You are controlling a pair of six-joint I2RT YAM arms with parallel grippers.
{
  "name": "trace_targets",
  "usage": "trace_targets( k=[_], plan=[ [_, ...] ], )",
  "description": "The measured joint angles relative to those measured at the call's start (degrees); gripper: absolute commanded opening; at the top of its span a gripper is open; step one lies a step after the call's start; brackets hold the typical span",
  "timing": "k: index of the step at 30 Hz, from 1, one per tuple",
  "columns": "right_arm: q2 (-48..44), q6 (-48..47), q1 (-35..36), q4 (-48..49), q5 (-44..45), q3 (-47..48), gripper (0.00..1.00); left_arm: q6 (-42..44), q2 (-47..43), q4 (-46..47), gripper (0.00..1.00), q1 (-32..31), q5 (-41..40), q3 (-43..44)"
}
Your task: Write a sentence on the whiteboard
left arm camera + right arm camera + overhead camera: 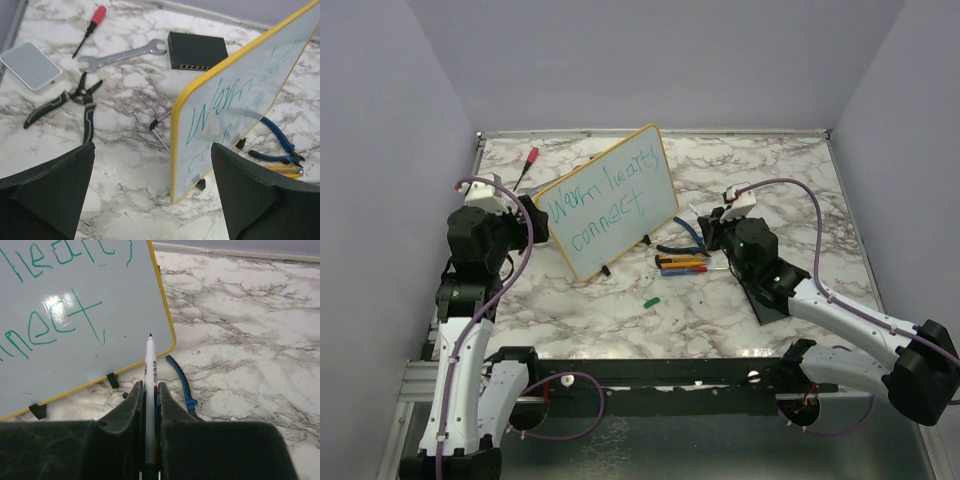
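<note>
Our right tool (149,392) clamps a marker (150,365) at lower centre; our left tool (152,190) gapes wide beside the whiteboard (225,115), centre right.

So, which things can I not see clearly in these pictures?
Right wrist view: the sentence is cut by the left and top edges; only word endings show.
Left wrist view: the whiteboard stands at a steep angle, its lower line too faint to read.
Top view: the marker in the right gripper is too small to see in detail.
</note>
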Motion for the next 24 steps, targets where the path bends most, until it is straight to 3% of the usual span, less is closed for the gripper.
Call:
trace_targets(
  k=[4,12,19,24],
  plan=[
    [-1.4,0.5,-0.1,-3.1,0.3,0.0,0.01,3.5,4.1,-3.9,0.92,-1.7,-0.9,10.4],
    [-2.9,3.3,-4.5,-10.6,-6.4,0.2,0.01,6.4,13.8,-6.8,0.9,-13.6,-0.3,21.9],
    [-9.4,6.3,-12.3,-14.9,-16.1,0.0,0.01,6.6,21.8,-6.6,0.91,-37.8,-2.6,23.1],
    [-15.5,9.0,-18.2,-16.3,-21.6,-3.1,0.01,5.7,24.1,-2.4,0.91,-49.5,-1.7,19.2]
  ],
)
